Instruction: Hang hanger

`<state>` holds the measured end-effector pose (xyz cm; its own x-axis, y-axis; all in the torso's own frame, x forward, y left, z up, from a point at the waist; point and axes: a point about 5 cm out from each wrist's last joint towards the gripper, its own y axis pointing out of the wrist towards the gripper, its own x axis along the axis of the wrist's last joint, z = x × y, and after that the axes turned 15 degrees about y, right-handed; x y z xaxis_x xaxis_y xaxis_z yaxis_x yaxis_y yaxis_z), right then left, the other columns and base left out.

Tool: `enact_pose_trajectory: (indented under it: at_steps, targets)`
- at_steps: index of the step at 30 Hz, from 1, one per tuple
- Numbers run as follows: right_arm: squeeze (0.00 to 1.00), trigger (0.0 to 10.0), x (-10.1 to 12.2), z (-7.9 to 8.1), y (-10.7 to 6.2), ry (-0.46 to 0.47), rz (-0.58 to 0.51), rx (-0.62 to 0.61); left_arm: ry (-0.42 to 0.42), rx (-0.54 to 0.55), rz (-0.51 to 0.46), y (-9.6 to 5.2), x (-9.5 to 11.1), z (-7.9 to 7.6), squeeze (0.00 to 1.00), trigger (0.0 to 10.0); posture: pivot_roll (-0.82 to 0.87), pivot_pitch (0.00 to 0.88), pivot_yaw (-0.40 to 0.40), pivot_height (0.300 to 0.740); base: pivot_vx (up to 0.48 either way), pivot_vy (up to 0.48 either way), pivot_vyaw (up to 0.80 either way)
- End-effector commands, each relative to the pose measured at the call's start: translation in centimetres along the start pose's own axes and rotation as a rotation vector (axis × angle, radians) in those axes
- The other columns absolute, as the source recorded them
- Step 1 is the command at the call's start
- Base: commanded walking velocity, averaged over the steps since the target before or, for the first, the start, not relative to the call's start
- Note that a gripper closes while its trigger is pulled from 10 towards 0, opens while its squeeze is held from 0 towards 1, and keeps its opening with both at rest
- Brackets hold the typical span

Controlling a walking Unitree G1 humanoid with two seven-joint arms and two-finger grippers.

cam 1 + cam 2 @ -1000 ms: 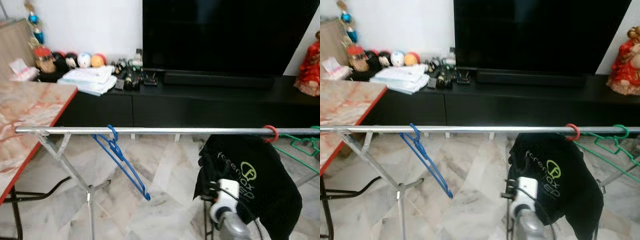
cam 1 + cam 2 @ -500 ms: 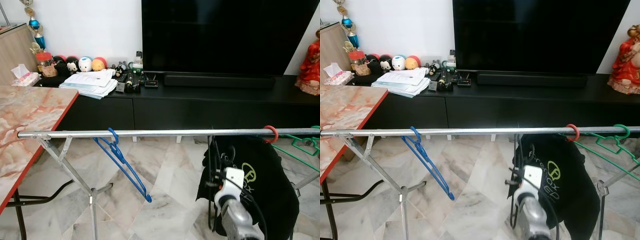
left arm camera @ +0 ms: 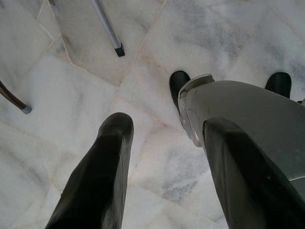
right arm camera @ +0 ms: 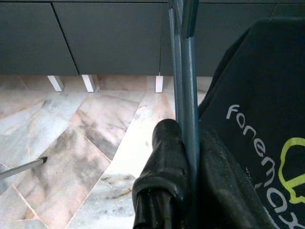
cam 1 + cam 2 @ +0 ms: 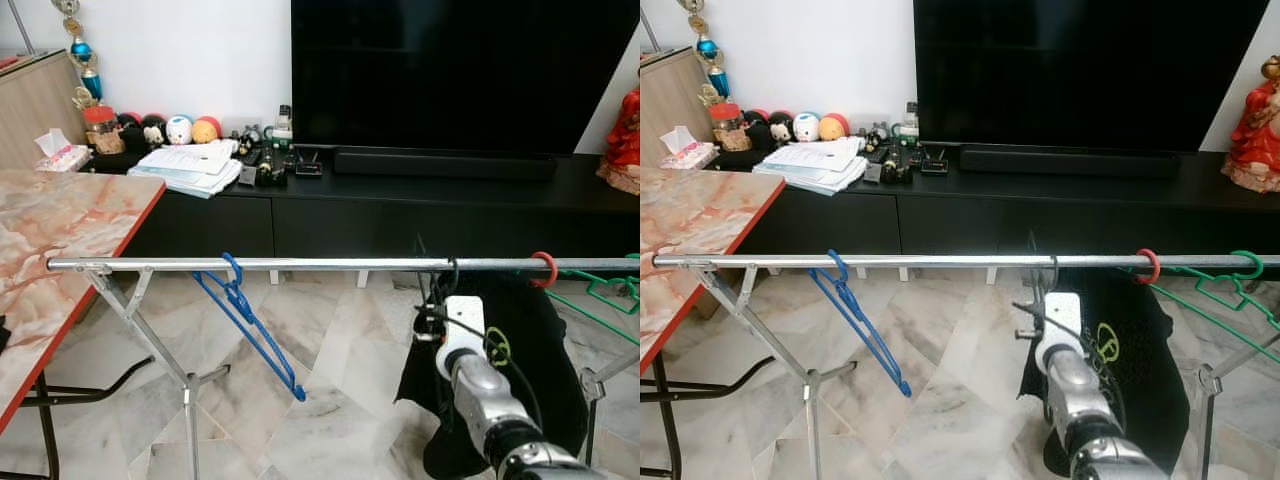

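A silver drying rack rail (image 5: 300, 264) ran across the room in front of a low black TV cabinet (image 5: 400, 205) and a large dark television (image 5: 460, 75), with a marble-topped table (image 5: 60, 240) at the robot's left over a pale marble floor (image 5: 320, 380). On the rail hung a blue hanger (image 5: 250, 322) toward the left, a black T-shirt (image 5: 545, 350) on a red-hooked hanger (image 5: 543, 268) toward the right, and a green hanger (image 5: 1230, 285) at the far right.

The robot's right arm rose just below the rail, beside the shirt. Its right gripper (image 4: 188, 157) was clamped, fingers pressed together, on the thin blue-grey shank of the hanger (image 4: 185, 71) being hung; the wrist view showed the wire running up between the black fingers (image 4: 164, 157). From the head views a dark hook (image 5: 1052, 268) appeared to sit at the rail just left of the shirt, though whether it had fully caught could not be told.

The left gripper (image 3: 162, 157) hung idle over the floor, its fingers spread apart and holding nothing.

The step in hand looked like seating the hook over the rail. The next move would call for confirming the hook rested on the bar, then parting the right fingers and drawing the arm down and away without snagging the shirt.
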<state>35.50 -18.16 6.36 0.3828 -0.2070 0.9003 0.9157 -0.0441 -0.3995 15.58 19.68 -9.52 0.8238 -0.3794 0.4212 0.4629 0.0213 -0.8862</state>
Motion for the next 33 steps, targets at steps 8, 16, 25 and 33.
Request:
enact_pose_trajectory:
  at_steps: [8,16,25,33]
  targets:
    - [0.00,10.0,1.2,1.6,0.4,-0.020,0.027,0.028,0.030,-0.002,0.016,-0.1,-0.7,0.2,0.00,10.0,0.11,0.021,0.009,0.740,0.000,0.000,0.00]
    - [0.00,10.0,2.0,2.1,0.6,-0.002,0.021,0.023,0.067,-0.010,0.050,-0.6,-3.0,0.2,0.00,10.0,0.14,0.066,0.037,0.740,0.000,0.000,0.00]
    - [0.00,10.0,3.1,2.4,0.7,-0.010,-0.008,0.036,0.068,-0.021,0.082,-1.4,-6.0,-0.7,0.00,10.0,0.14,0.125,0.058,0.740,0.000,0.000,0.00]
    - [0.00,10.0,4.1,3.0,0.8,-0.013,-0.024,0.049,0.063,-0.010,0.117,-2.2,-8.2,-0.1,0.00,10.0,0.17,0.153,0.063,0.740,0.000,0.000,0.00]
